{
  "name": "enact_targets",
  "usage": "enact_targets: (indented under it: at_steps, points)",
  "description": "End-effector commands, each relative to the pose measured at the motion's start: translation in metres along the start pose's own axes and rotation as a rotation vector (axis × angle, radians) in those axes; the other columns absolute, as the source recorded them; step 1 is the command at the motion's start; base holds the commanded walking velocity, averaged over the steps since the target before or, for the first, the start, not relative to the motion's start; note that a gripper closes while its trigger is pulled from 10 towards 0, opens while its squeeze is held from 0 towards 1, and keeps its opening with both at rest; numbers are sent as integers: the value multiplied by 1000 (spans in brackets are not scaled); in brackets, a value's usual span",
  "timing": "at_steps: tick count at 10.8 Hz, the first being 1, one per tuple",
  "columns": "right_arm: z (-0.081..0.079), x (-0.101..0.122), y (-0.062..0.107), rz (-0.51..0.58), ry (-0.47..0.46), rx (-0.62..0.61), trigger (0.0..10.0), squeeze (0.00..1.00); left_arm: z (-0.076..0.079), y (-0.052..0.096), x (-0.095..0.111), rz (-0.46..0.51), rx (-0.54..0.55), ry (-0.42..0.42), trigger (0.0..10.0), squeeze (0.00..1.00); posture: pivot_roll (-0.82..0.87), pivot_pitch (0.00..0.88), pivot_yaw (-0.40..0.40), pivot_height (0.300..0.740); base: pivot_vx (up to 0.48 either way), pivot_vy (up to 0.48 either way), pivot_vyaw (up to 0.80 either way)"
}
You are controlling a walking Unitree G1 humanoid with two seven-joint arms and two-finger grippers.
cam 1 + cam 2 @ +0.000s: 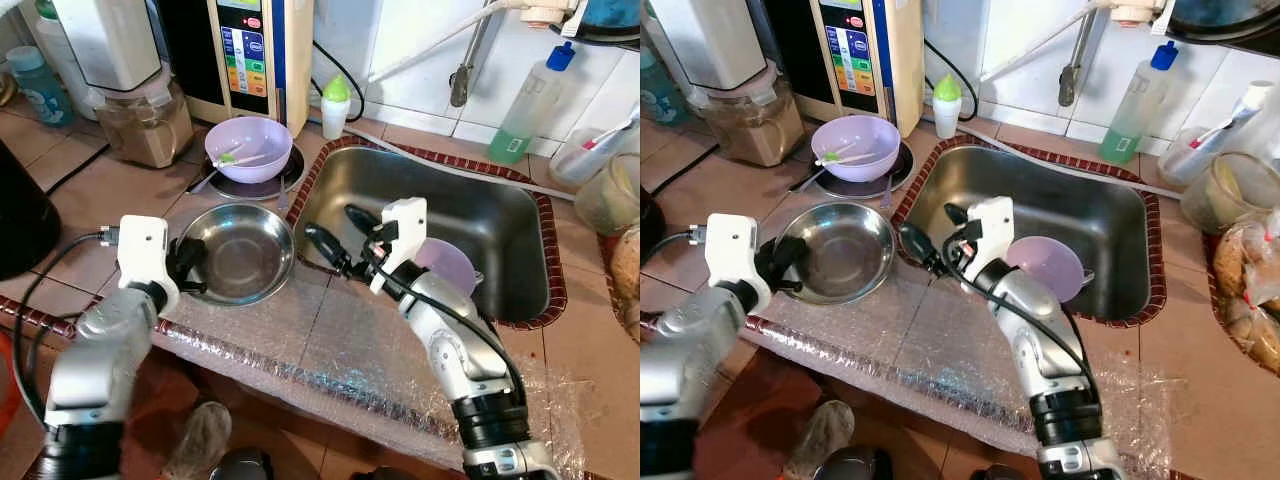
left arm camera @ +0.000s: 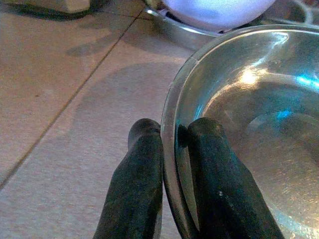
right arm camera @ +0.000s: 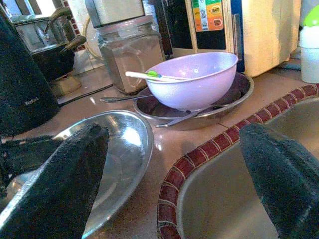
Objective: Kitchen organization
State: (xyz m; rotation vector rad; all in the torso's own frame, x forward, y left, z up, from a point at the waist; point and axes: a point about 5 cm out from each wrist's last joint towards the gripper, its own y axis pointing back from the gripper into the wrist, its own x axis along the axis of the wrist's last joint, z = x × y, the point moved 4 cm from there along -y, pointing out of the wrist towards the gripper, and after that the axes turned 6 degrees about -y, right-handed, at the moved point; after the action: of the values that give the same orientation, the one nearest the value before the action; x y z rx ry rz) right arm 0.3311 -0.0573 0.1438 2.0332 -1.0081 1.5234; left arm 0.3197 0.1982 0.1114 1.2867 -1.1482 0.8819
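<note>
A steel bowl (image 1: 240, 252) sits on the tiled counter left of the sink (image 1: 500, 215). My left gripper (image 1: 190, 266) is shut on the bowl's left rim (image 2: 172, 149), one finger inside and one outside. My right gripper (image 1: 340, 232) hangs open over the sink's left edge, just right of the steel bowl, with nothing between its fingers. A lilac bowl (image 1: 248, 148) holding utensils rests on a steel plate (image 3: 234, 94) behind the steel bowl. Another lilac bowl (image 1: 1050, 265) lies in the sink, partly hidden by my right arm.
Behind stand a lidded jar with a white container on top, a microwave oven (image 1: 255, 55), a small green-capped bottle (image 1: 335, 105) and a green soap bottle (image 1: 525, 105). A black kettle (image 3: 25, 94) is at the left. Bubble wrap (image 1: 330, 350) covers the counter's front edge. Containers crowd the right.
</note>
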Motion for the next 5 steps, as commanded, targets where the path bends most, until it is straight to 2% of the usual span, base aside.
enact_targets:
  at_steps: [1, 2, 4, 5]
  points:
    - [0, 6, -1, 15, 4, 4, 10000, 0, -1, -1, 1, 35, 23, 7, 0, 0, 27, 17, -32, 740, 0, 0, 0]
    - [-5, 20, 1, 92, -130, 54, 10000, 0, -12, 0, 24, 179, 120, 11, 0, 0, 21, 16, -33, 740, 0, 0, 0]
    - [-10, 26, 0, 99, -179, 104, 10000, 0, -9, 1, 42, 280, 127, 7, 0, 0, 15, 17, -33, 740, 0, 0, 0]
    - [-11, 24, -3, 87, -178, 106, 10000, 0, -1, 1, 52, 333, 90, 9, 0, 0, 14, 17, -34, 740, 0, 0, 0]
